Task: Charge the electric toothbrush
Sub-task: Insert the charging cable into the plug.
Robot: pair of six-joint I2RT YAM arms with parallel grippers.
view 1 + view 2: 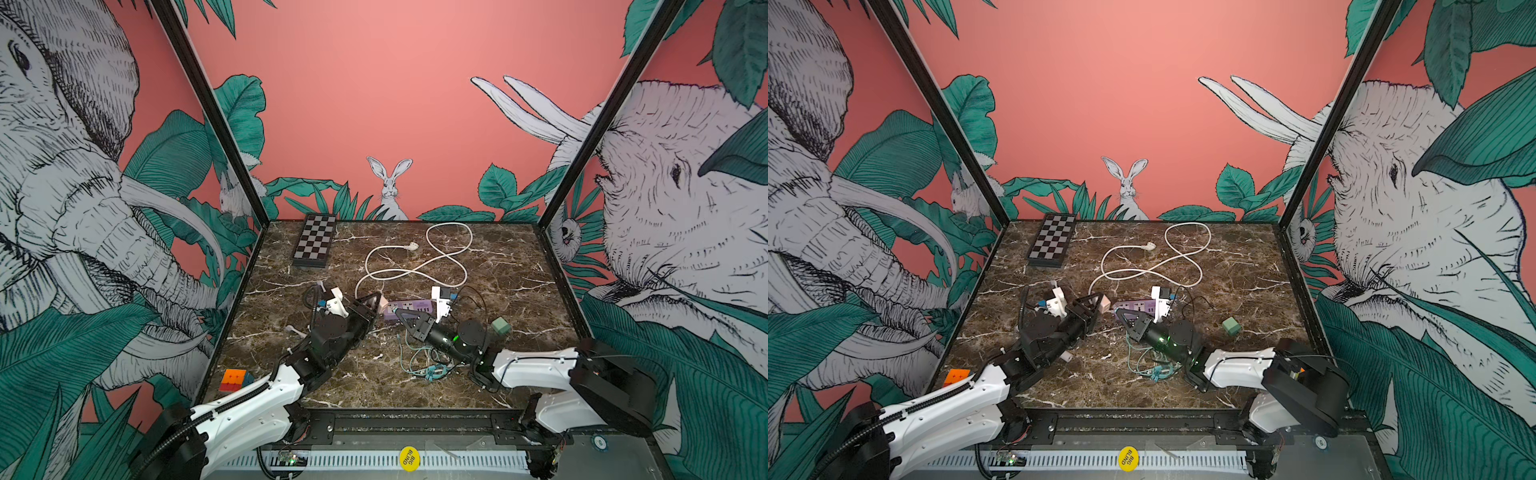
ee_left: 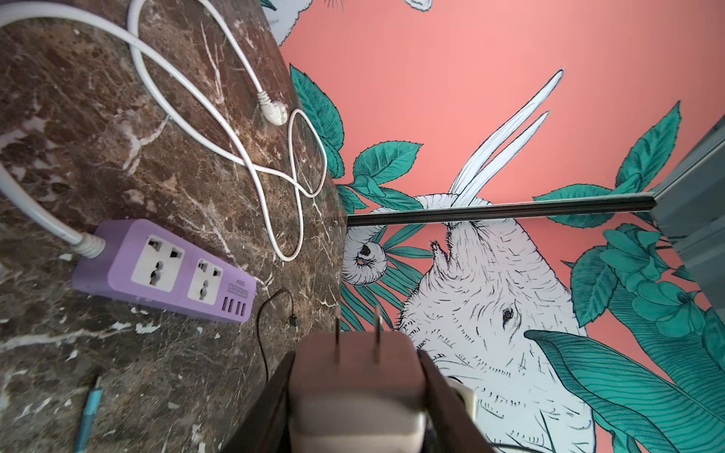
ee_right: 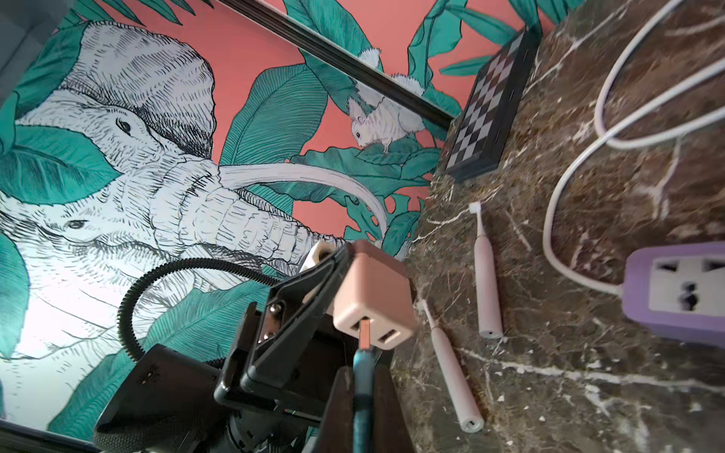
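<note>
Left pincer [image 2: 357, 364] clamps pink adapter [image 3: 372, 298]; right pincer [image 3: 363, 382] pinches teal USB plug [image 3: 365, 336] at port [image 3: 354, 325]. Risk: skewed plug jams instead of seating; push twists adapter in grip.

Lab test booth: mural walls [image 1: 395, 104], marble tabletop [image 1: 519, 291].

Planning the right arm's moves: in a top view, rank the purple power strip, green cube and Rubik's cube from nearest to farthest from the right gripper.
From the right gripper:
1. Purple power strip, just behind it.
2. Green cube, to its right.
3. Rubik's cube, front-left corner.
</note>
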